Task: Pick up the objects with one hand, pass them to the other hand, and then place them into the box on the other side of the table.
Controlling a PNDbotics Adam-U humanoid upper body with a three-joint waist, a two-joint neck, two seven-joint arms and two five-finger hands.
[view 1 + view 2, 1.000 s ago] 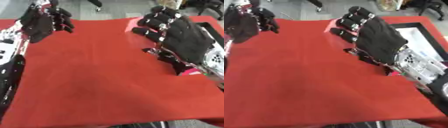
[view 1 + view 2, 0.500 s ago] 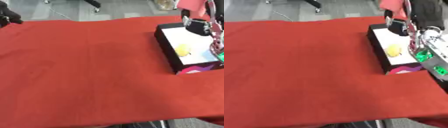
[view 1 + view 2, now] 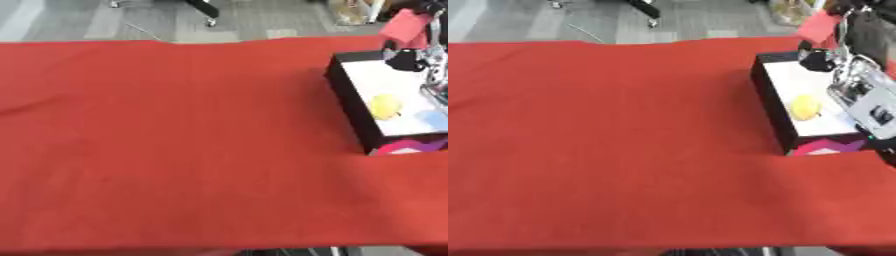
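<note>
A black box (image 3: 770, 107) with a white floor stands at the table's right edge, and a yellow object (image 3: 805, 107) lies inside it. My right hand (image 3: 866, 31) is raised over the box's far end at the top right. Its dark fingers hold a pink-red object (image 3: 819, 25) above the box's far rim. The same object (image 3: 403, 27) also shows in the left eye view. The silver forearm (image 3: 859, 87) runs along the box's right side. My left hand appears in neither view.
A red cloth (image 3: 175, 135) covers the whole table. The box's near end carries a pink and purple label (image 3: 826, 146). Grey floor and a chair base (image 3: 203, 9) lie beyond the far edge.
Both hands have drawn away from in front of the camera: the left has left the view, and the right now sits over the box with the pink-red object. The picture has also shifted.
</note>
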